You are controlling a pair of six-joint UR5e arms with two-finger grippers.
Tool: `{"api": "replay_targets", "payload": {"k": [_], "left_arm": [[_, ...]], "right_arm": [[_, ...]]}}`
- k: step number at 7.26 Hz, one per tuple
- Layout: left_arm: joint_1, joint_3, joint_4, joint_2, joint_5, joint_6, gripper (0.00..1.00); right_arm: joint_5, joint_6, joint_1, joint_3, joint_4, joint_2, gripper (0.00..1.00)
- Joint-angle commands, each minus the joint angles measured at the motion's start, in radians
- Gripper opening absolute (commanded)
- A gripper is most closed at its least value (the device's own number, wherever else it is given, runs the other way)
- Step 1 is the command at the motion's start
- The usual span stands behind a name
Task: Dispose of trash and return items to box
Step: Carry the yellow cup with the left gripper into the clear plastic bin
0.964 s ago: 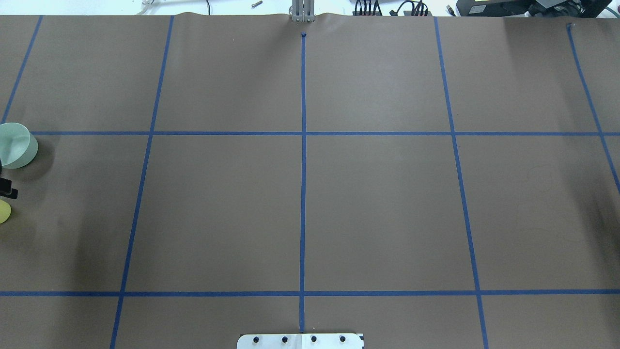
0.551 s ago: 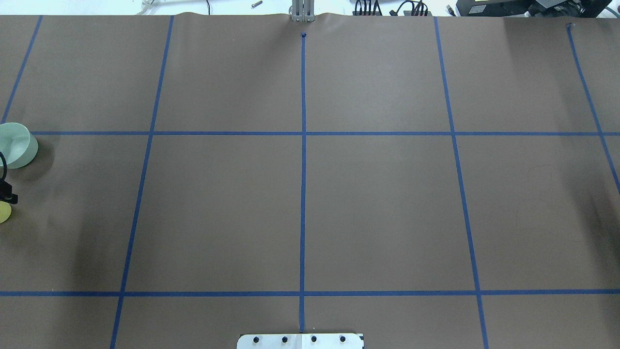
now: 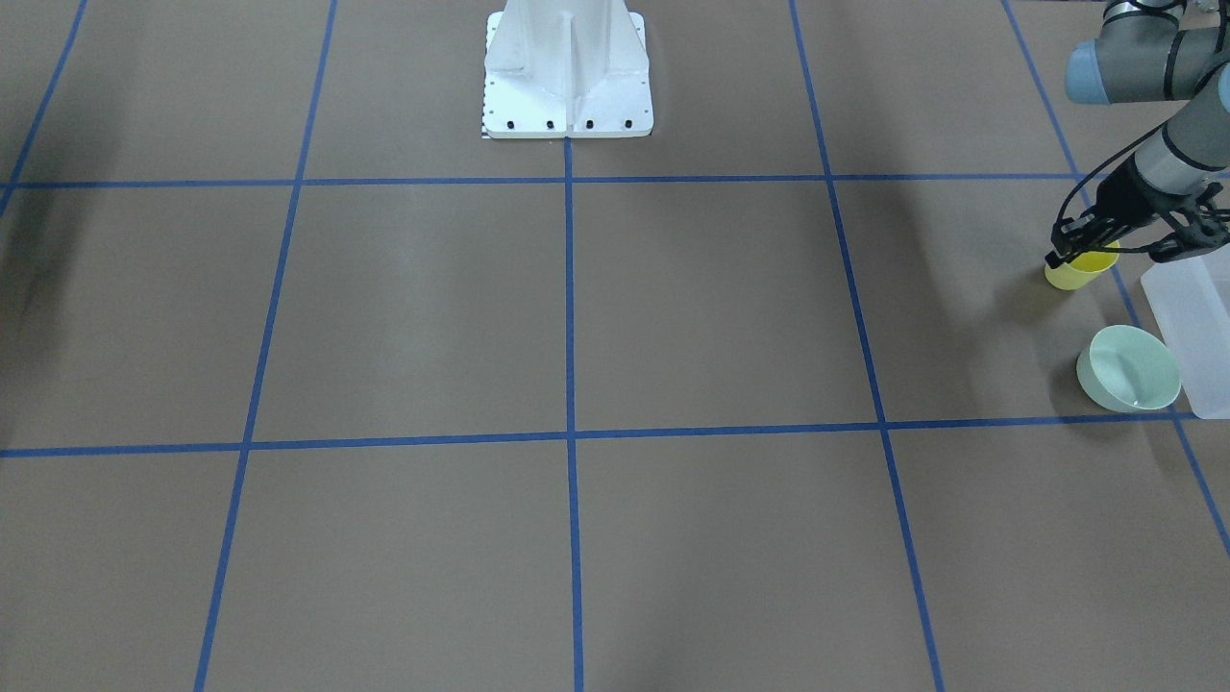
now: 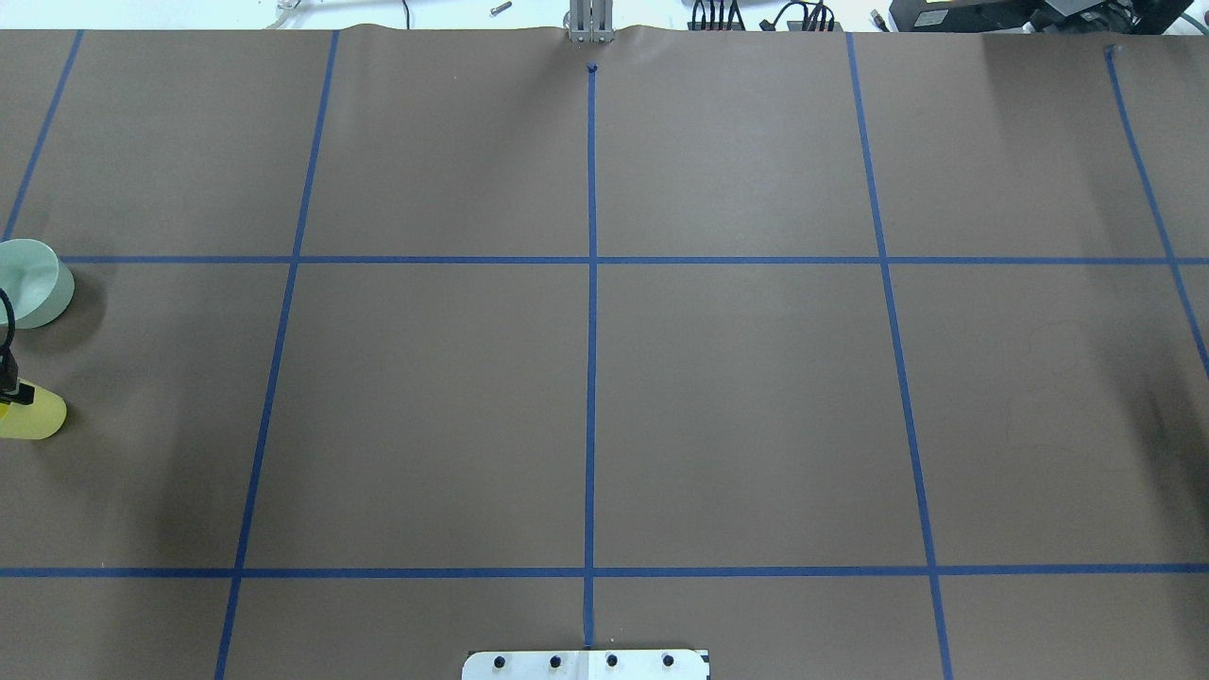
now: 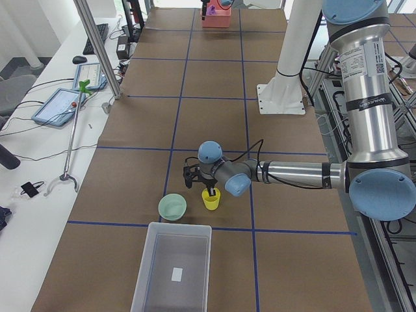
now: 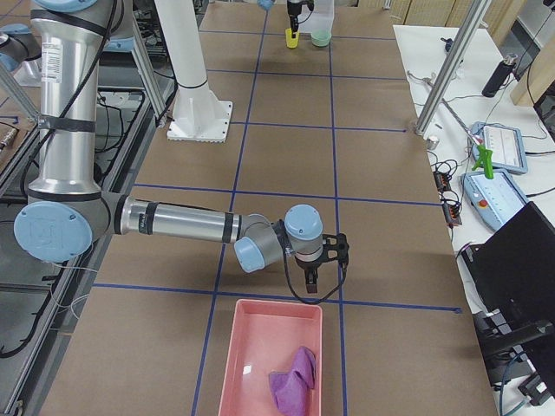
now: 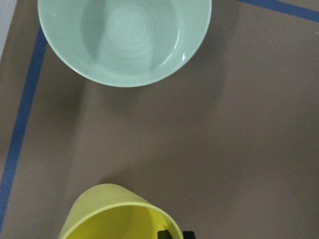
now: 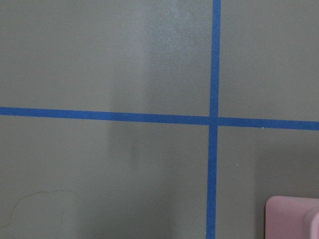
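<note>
Left pincer (image 5: 209, 193) is clamped on the rim of the yellow cup (image 3: 1078, 273); one finger (image 7: 169, 233) sits inside the rim. The cup is directly under the pincer, tilted in the wrist view. I cannot tell whether its base touches the desk (image 3: 711, 308). The mint bowl (image 3: 1129, 383) stands upright near the pincer, apart from the cup. The frosted box (image 5: 195, 286) lies just beyond the bowl and cup.

Right pincer (image 6: 312, 276) points down, well apart from the left. A pink tray (image 6: 269, 304) holding a purple crumpled thing (image 6: 292, 386) is just beside it. Open or closed: cannot tell.
</note>
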Motion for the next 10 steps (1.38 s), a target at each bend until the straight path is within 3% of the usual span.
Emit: {"api": "replay_targets", "payload": {"k": [1, 3, 5, 6, 7, 9, 10], "left_arm": [[-0.188, -0.037, -0.003, 0.003, -0.096, 0.100, 0.00], [-0.344, -0.019, 0.061, 0.003, -0.092, 0.361, 0.00], [-0.518, 0.038, 0.262, -0.037, -0.066, 0.757, 0.00], [-0.590, 0.082, 0.397, -0.128, -0.035, 0.911, 0.00], [-0.602, 0.204, 0.441, -0.211, -0.003, 1.013, 0.00], [-0.594, 0.428, 0.432, -0.298, -0.003, 1.009, 0.00], [-0.576, 0.446, 0.443, -0.301, -0.004, 0.975, 0.00]], "right_arm": [[-0.002, 0.022, -0.016, 0.001, 0.000, 0.009, 1.00], [-0.002, 0.091, -0.047, 0.003, 0.002, 0.037, 1.00], [-0.006, 0.108, -0.070, 0.004, 0.002, 0.043, 1.00], [-0.005, 0.108, -0.072, 0.004, 0.002, 0.044, 1.00], [-0.005, 0.109, -0.075, 0.004, 0.002, 0.044, 1.00], [-0.006, 0.147, -0.114, 0.020, 0.002, 0.044, 1.00], [-0.014, 0.199, -0.151, 0.046, 0.002, 0.054, 1.00]]}}
